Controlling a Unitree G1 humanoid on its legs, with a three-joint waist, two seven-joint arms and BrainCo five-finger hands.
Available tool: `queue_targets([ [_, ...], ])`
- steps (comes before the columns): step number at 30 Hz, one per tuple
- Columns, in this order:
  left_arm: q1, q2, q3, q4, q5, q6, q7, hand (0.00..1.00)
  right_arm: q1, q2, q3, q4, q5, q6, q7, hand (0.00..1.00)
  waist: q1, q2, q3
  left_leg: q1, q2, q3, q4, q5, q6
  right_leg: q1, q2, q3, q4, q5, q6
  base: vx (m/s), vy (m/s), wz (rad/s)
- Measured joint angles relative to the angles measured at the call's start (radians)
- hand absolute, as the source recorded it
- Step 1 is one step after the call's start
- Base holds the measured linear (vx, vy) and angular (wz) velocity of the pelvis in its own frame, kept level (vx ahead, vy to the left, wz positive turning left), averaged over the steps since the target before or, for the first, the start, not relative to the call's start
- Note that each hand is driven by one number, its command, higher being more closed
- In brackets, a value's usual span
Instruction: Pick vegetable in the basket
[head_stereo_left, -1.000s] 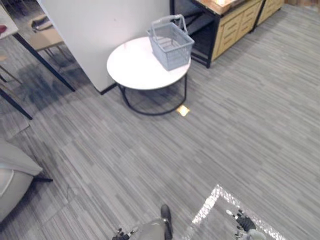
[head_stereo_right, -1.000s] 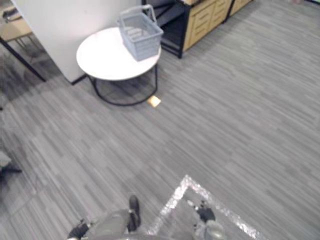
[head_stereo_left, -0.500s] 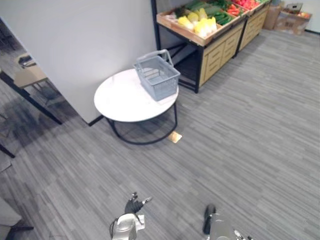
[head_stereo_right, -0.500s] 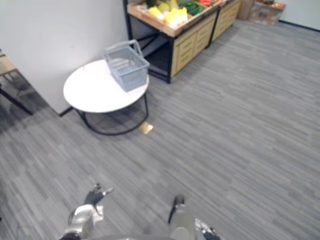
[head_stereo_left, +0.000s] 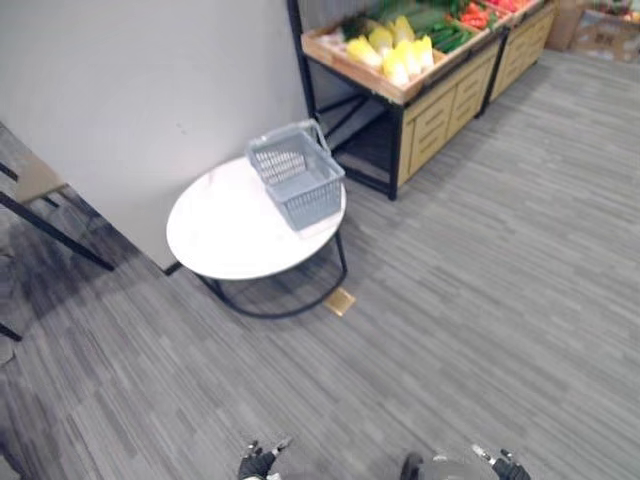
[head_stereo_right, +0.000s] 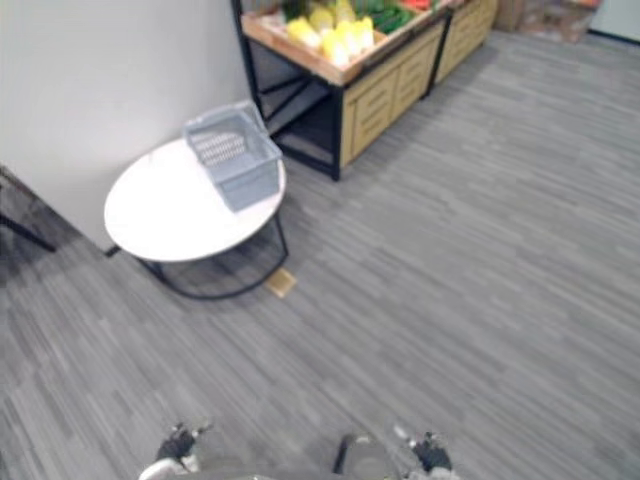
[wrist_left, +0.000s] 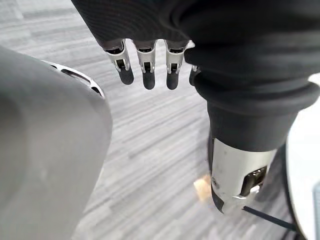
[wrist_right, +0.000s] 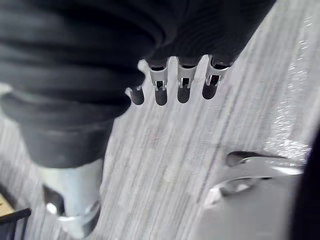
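- The vegetables (head_stereo_left: 395, 50), yellow, green and red, lie on the wooden stand (head_stereo_left: 440, 110) by the wall, well apart from both hands.
- The grey basket (head_stereo_left: 297, 185) sits at the edge of the round white desk (head_stereo_left: 220, 240), near the stand.
- Left hand (wrist_left: 144, 62) and right hand (wrist_right: 183, 80) hang low, fingers straight, holding nothing.
- A yellow one looks light, firm and smooth to me: I'd wrap it round the middle, gently, lest it slip.

The vegetables (head_stereo_left: 396, 50) on the wooden stand (head_stereo_left: 441, 98) run off the top edge, too small to name
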Motion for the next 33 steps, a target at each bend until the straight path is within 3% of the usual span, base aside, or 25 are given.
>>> queue_targets([
  [3, 0.001, 0.011, 0.019, -0.005, 0.010, -0.004, -0.015, 0.00, -0.050, -0.005, 0.054, -0.004, 0.000, -0.001, 0.001, 0.00, 0.025, 0.001, 0.001, -0.107, -0.047, 0.058, -0.066, -0.105, 0.017, 0.071, -0.014, 0.011, -0.059, 0.003, 0.011, 0.27, 0.071, -0.24],
  [4, 0.013, 0.020, 0.017, 0.001, 0.037, 0.004, -0.016, 0.00, -0.062, -0.004, 0.080, -0.012, 0.001, -0.006, 0.004, 0.00, 0.042, -0.004, 0.003, -0.141, -0.092, 0.088, -0.200, -0.118, 0.013, 0.099, -0.032, 0.025, -0.081, 0.003, 0.040, 0.30, 0.131, -0.42],
  [6, 0.052, 0.017, 0.011, 0.012, 0.048, 0.021, -0.016, 0.00, -0.063, -0.005, 0.120, -0.046, 0.001, -0.018, 0.005, 0.00, 0.051, -0.005, 0.003, -0.154, -0.175, 0.105, -0.505, -0.093, 0.027, 0.141, -0.058, 0.033, -0.112, -0.014, 0.076, 0.36, 0.193, -0.26],
  [7, 0.082, 0.015, -0.002, 0.021, 0.053, 0.028, -0.016, 0.00, -0.059, -0.006, 0.147, -0.051, 0.001, -0.026, 0.008, 0.00, 0.051, 0.000, 0.002, -0.149, -0.218, 0.096, -0.729, -0.021, 0.035, 0.177, -0.061, 0.034, -0.134, -0.027, 0.097, 0.52, 0.311, -0.14],
  [8, 0.119, 0.005, -0.004, 0.033, 0.054, 0.036, -0.016, 0.00, -0.057, -0.007, 0.175, -0.057, 0.001, -0.027, 0.012, 0.00, 0.055, 0.015, -0.003, -0.154, -0.223, 0.094, -0.885, 0.026, 0.050, 0.213, -0.044, 0.042, -0.157, -0.042, 0.119, 0.47, 0.300, -0.19],
  [9, 0.130, 0.003, -0.002, 0.040, 0.053, 0.042, -0.014, 0.00, -0.057, -0.002, 0.186, -0.058, 0.001, -0.027, 0.012, 0.00, 0.061, 0.015, -0.003, -0.160, -0.221, 0.094, -0.868, 0.096, 0.089, 0.229, -0.045, 0.050, -0.164, -0.051, 0.131, 0.50, 0.280, -0.12],
  [10, 0.147, 0.009, 0.005, 0.039, 0.052, 0.045, -0.013, 0.00, -0.057, 0.016, 0.206, -0.059, 0.001, -0.027, 0.016, 0.00, 0.076, -0.012, -0.018, -0.175, -0.237, 0.121, -0.822, 0.117, 0.139, 0.250, -0.058, 0.067, -0.180, -0.063, 0.103, 0.50, 0.209, 0.14],
  [11, 0.131, 0.022, 0.005, 0.039, 0.056, 0.046, -0.011, 0.00, -0.056, 0.018, 0.222, -0.063, 0.001, -0.029, 0.024, 0.00, 0.078, -0.037, -0.023, -0.200, -0.251, 0.135, -0.776, 0.076, 0.179, 0.242, -0.079, 0.090, -0.179, -0.027, 0.095, 0.58, 0.237, 0.28],
  [15, 0.127, 0.037, -0.005, 0.043, 0.084, 0.046, -0.012, 0.00, -0.060, 0.020, 0.232, -0.061, 0.000, -0.032, 0.027, 0.00, 0.082, -0.054, -0.042, -0.162, -0.312, 0.133, -0.751, 0.008, 0.224, 0.229, -0.131, 0.198, -0.087, 0.101, 0.136, 0.48, 0.238, 0.30],
  [16, 0.132, 0.043, -0.011, 0.043, 0.083, 0.046, -0.012, 0.00, -0.053, 0.020, 0.229, -0.054, -0.001, -0.033, 0.027, 0.00, 0.083, -0.061, -0.055, -0.140, -0.333, 0.129, -0.773, -0.003, 0.226, 0.202, -0.146, 0.221, -0.013, 0.123, 0.158, 0.46, 0.202, 0.31],
  [17, 0.132, 0.054, -0.027, 0.045, 0.083, 0.046, -0.012, 0.00, -0.039, 0.020, 0.208, -0.036, -0.001, -0.035, 0.027, 0.00, 0.079, -0.067, -0.058, -0.075, -0.360, 0.113, -0.823, -0.022, 0.220, 0.136, -0.168, 0.255, 0.189, 0.184, 0.209, 0.54, 0.239, 0.26],
  [19, 0.129, 0.064, -0.055, 0.047, 0.083, 0.047, -0.012, 0.00, -0.022, 0.024, 0.180, -0.008, -0.002, -0.032, 0.027, 0.00, 0.075, -0.075, -0.059, -0.002, -0.378, 0.099, -0.859, -0.044, 0.213, 0.039, -0.184, 0.304, 0.435, 0.294, 0.284, 0.41, 0.161, 0.20],
  [20, 0.124, 0.076, -0.083, 0.047, 0.083, 0.047, -0.010, 0.00, -0.009, 0.026, 0.170, 0.006, -0.002, -0.030, 0.027, 0.00, 0.067, -0.079, -0.059, 0.041, -0.382, 0.090, -0.869, -0.056, 0.214, -0.026, -0.186, 0.327, 0.602, 0.308, 0.309, 0.40, 0.101, 0.29],
  [21, 0.119, 0.086, -0.114, 0.047, 0.080, 0.047, -0.006, 0.00, 0.015, 0.026, 0.148, 0.006, -0.002, -0.028, 0.026, 0.00, 0.048, -0.079, -0.059, 0.100, -0.389, 0.065, -0.885, -0.070, 0.211, -0.106, -0.194, 0.308, 0.789, 0.296, 0.299, 0.32, 0.052, 0.40],
  [23, 0.090, 0.094, -0.145, 0.039, 0.074, 0.046, 0.002, 0.00, 0.038, 0.022, 0.088, 0.004, -0.002, -0.024, 0.020, 0.00, 0.024, -0.074, -0.053, 0.209, -0.398, 0.029, -0.937, -0.078, 0.208, -0.209, -0.217, 0.231, 0.936, 0.193, 0.234, 0.42, 0.029, 0.51],
  [24, 0.069, 0.096, -0.161, 0.033, 0.071, 0.045, 0.014, 0.00, 0.051, 0.023, 0.055, 0.006, -0.001, -0.020, 0.018, 0.00, 0.015, -0.063, -0.047, 0.264, -0.391, 0.012, -0.959, -0.079, 0.206, -0.242, -0.221, 0.180, 0.905, 0.119, 0.196, 0.42, -0.017, 0.46],
  [26, 0.040, 0.087, -0.166, 0.015, 0.063, 0.037, 0.022, 0.00, 0.067, 0.033, 0.013, 0.011, -0.001, -0.019, 0.016, 0.00, 0.001, -0.059, -0.047, 0.303, -0.377, -0.018, -0.966, -0.090, 0.190, -0.270, -0.223, 0.107, 0.735, 0.061, 0.142, 0.25, -0.077, 0.55],
  [27, 0.035, 0.083, -0.167, 0.005, 0.049, 0.033, 0.023, 0.00, 0.067, 0.038, -0.001, 0.016, -0.001, -0.018, 0.015, 0.00, -0.007, -0.059, -0.047, 0.310, -0.373, -0.032, -0.971, -0.095, 0.184, -0.273, -0.223, 0.088, 0.655, 0.057, 0.134, 0.24, -0.172, 0.70],
  [28, 0.014, 0.070, -0.166, 0.002, 0.039, 0.024, 0.024, 0.00, 0.067, 0.045, -0.026, 0.032, -0.001, -0.017, 0.013, 0.00, -0.005, -0.059, -0.047, 0.317, -0.366, -0.057, -0.974, -0.105, 0.169, -0.277, -0.217, 0.084, 0.475, 0.057, 0.132, 0.22, -0.207, 0.57],
  [30, 0.005, 0.048, -0.154, -0.001, 0.032, 0.023, 0.023, 0.00, 0.067, 0.055, -0.056, 0.036, -0.001, -0.009, 0.008, 0.00, -0.003, -0.057, -0.046, 0.317, -0.353, -0.094, -0.968, -0.130, 0.146, -0.266, -0.196, 0.139, 0.188, 0.085, 0.144, 0.24, -0.297, 0.50],
  [31, 0.003, 0.037, -0.140, -0.002, 0.032, 0.023, 0.024, 0.00, 0.067, 0.065, -0.068, 0.037, -0.001, -0.005, 0.001, 0.00, -0.001, -0.060, -0.047, 0.314, -0.343, -0.117, -0.961, -0.147, 0.119, -0.259, -0.182, 0.227, 0.042, 0.138, 0.139, 0.33, -0.429, 0.52],
  [33, 0.008, 0.031, -0.097, -0.009, 0.032, 0.022, 0.025, 0.00, 0.073, 0.073, -0.075, 0.037, -0.001, 0.002, -0.002, 0.00, 0.005, -0.073, -0.052, 0.313, -0.314, -0.147, -0.938, -0.178, 0.067, -0.238, -0.164, 0.305, -0.036, 0.237, 0.175, 0.30, -0.410, 0.48],
])
